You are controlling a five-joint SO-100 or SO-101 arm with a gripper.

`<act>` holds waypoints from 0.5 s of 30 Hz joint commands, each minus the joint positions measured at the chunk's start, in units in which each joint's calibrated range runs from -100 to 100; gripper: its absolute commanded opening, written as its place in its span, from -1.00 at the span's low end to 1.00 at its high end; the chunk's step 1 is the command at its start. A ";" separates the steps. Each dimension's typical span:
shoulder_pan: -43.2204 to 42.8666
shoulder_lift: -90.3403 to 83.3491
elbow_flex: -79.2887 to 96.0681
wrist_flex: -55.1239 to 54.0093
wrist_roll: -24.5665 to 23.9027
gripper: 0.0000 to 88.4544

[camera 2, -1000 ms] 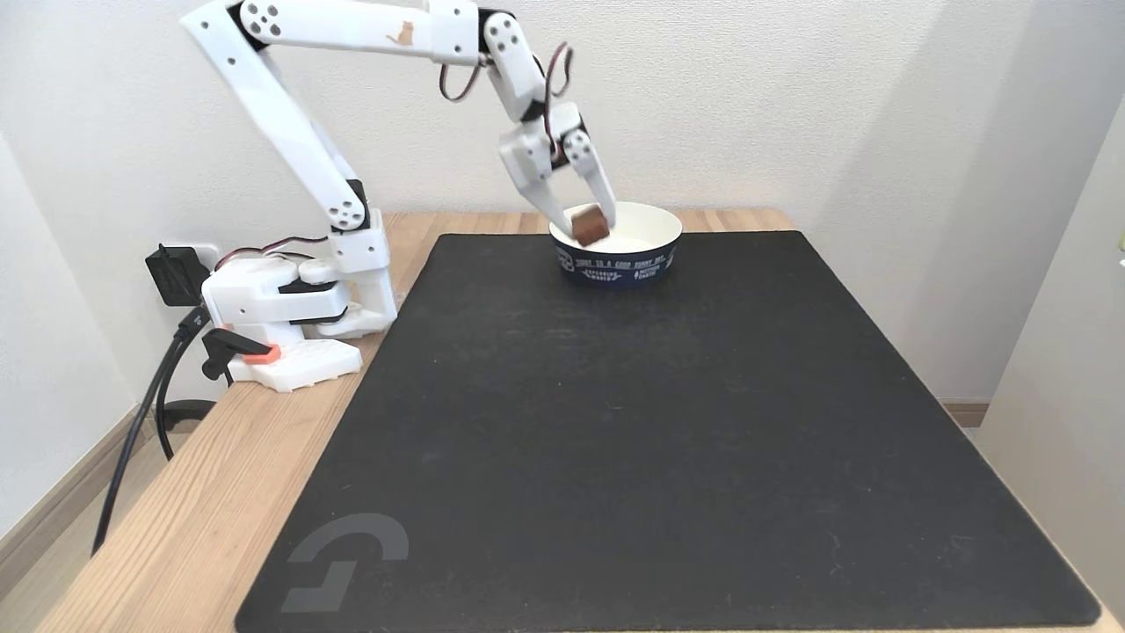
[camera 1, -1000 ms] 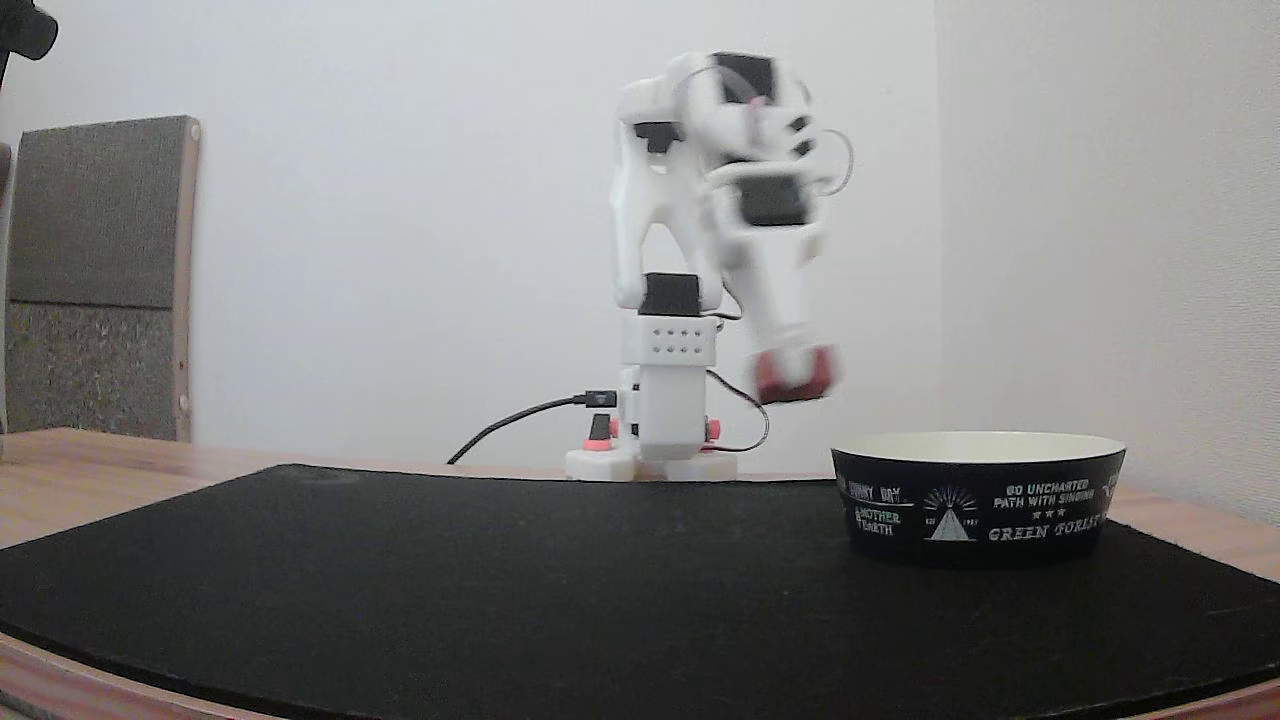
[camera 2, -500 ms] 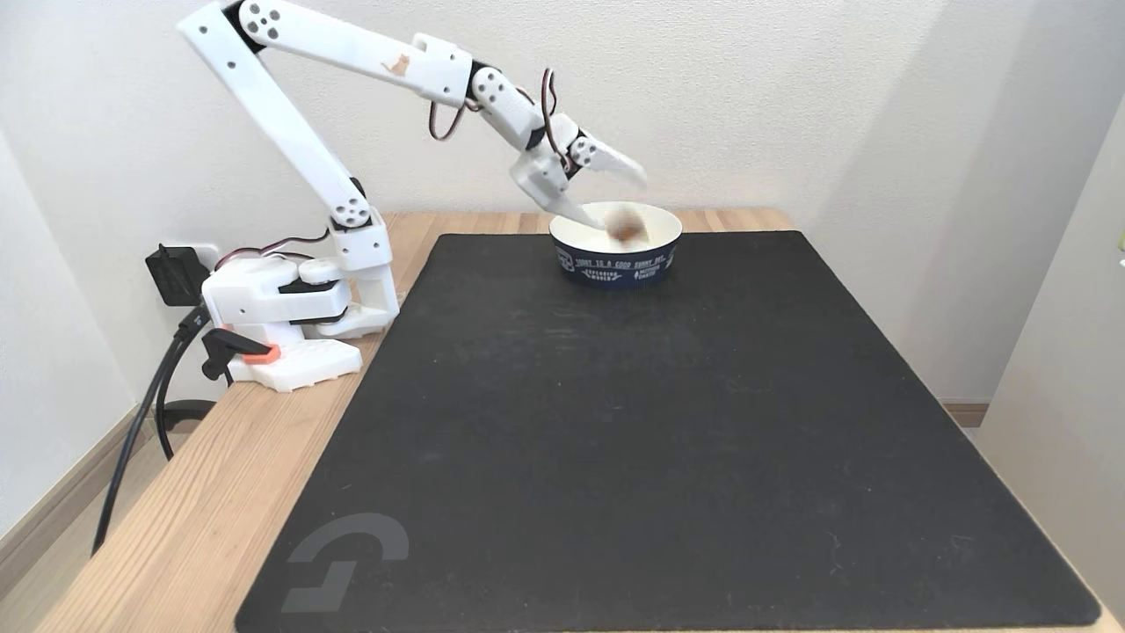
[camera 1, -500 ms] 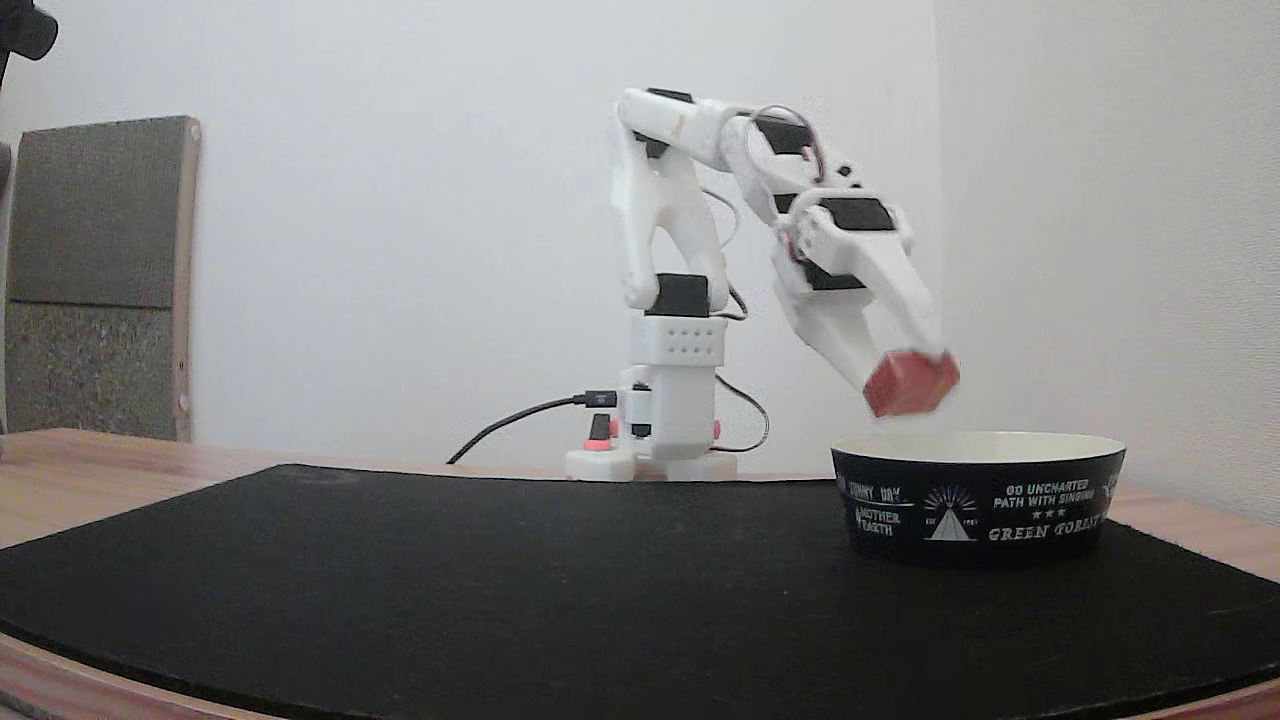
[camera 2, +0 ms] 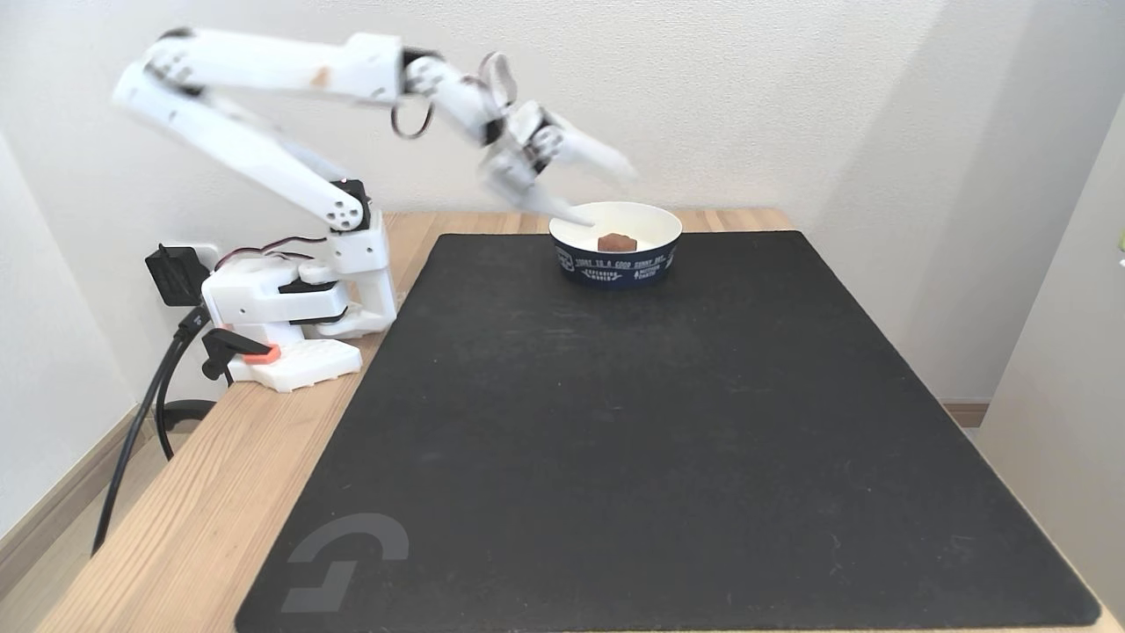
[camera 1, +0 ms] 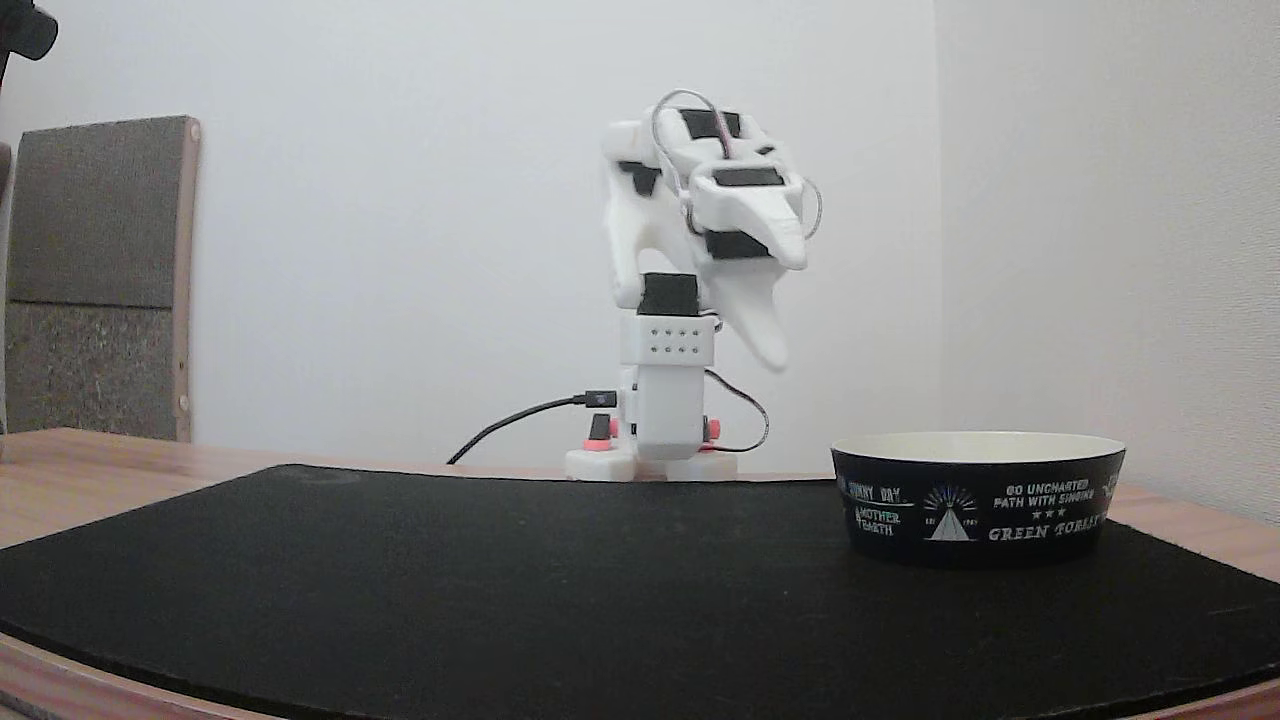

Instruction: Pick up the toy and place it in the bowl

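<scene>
The toy (camera 2: 616, 241), a small reddish block, lies inside the bowl (camera 2: 626, 268) on its cream floor, toward the front. In a fixed view from low at the table's edge, the bowl (camera 1: 980, 505) stands at the right on the mat, black with white print, and its wall hides the toy. My gripper (camera 2: 606, 193) hangs open and empty just above and left of the bowl's rim, blurred by motion. In the low fixed view the gripper (camera 1: 785, 310) is raised left of the bowl, its jaws apart.
A large black mat (camera 2: 668, 422) covers most of the wooden table (camera 2: 211, 492). The white arm base (camera 2: 281, 308) with its cable (camera 2: 141, 422) stands at the table's left edge. A grey panel (camera 1: 95, 280) leans on the wall. Walls close in behind and right.
The gripper carried the toy over the bowl, opened and dropped it in. The arm has since drawn back and up to the left, empty.
</scene>
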 commanded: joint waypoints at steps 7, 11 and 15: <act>5.04 -39.03 31.20 9.04 -0.25 -0.92; 7.71 -52.04 35.17 15.90 -0.04 -0.92; 7.71 -52.37 34.99 18.02 -0.30 -0.91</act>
